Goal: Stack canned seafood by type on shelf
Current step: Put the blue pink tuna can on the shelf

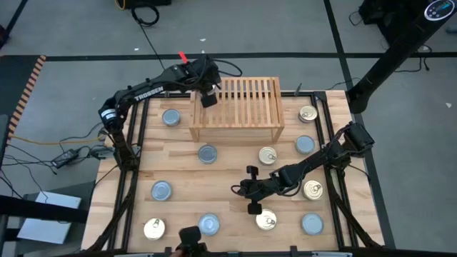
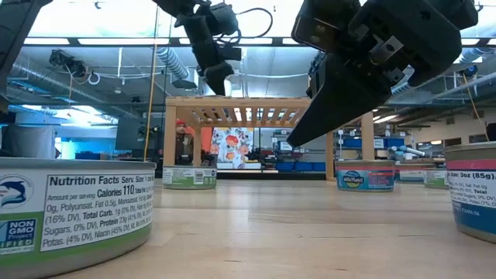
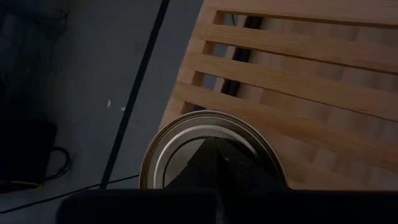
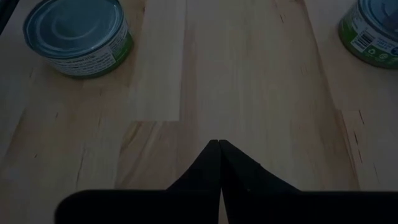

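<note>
The tins [image 1: 208, 153] are rigid, smooth-sided, probably dense for their size, best pinched across the wall; they lie scattered over the middle and lower frame around the shelf [image 1: 236, 108]. One tin [image 3: 213, 160] sits on the shelf's upper-left corner beneath the closed, empty left gripper [image 1: 208, 99]. The right gripper [image 1: 251, 190], also closed and empty, hovers lower centre.

- The shelf [image 1: 235, 107] stood at the tabletop's [image 1: 228, 178] far edge, blocking the middle of that edge; tins lay to either side of it.
- A bare lane ran across the tabletop's middle; the right gripper [image 1: 251, 190], fingers together, occupied it.
- Tins [image 1: 161, 190] lined the near edge and both side edges, with gaps between them.
- The left gripper [image 1: 208, 98], closed, hung over the shelf's left far corner, above a tin [image 3: 211, 155] on the slats.
</note>
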You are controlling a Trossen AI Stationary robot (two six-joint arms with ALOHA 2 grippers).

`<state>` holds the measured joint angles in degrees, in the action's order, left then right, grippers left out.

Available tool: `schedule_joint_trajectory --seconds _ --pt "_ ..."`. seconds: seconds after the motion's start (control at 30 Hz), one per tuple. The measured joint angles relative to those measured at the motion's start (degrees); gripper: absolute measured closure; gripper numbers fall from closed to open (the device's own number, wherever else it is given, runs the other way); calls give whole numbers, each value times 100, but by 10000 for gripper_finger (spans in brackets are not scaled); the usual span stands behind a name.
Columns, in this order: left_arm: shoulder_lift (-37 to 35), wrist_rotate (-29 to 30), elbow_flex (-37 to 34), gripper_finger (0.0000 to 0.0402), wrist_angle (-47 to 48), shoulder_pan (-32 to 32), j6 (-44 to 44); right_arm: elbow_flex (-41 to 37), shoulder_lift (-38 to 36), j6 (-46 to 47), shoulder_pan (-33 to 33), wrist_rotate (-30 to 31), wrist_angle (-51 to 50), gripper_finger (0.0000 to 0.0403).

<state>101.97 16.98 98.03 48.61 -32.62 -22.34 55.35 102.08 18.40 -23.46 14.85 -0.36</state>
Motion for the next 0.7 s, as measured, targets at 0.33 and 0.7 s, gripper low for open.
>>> schedule_joint_trajectory --seconds 0.33,0.7 --pt "7 93 -1 401 -46 -273 -110 0 0 4 0 -1 -26 391" --pt "13 -38 -7 401 -233 -274 -162 0 0 4 0 0 -24 388"
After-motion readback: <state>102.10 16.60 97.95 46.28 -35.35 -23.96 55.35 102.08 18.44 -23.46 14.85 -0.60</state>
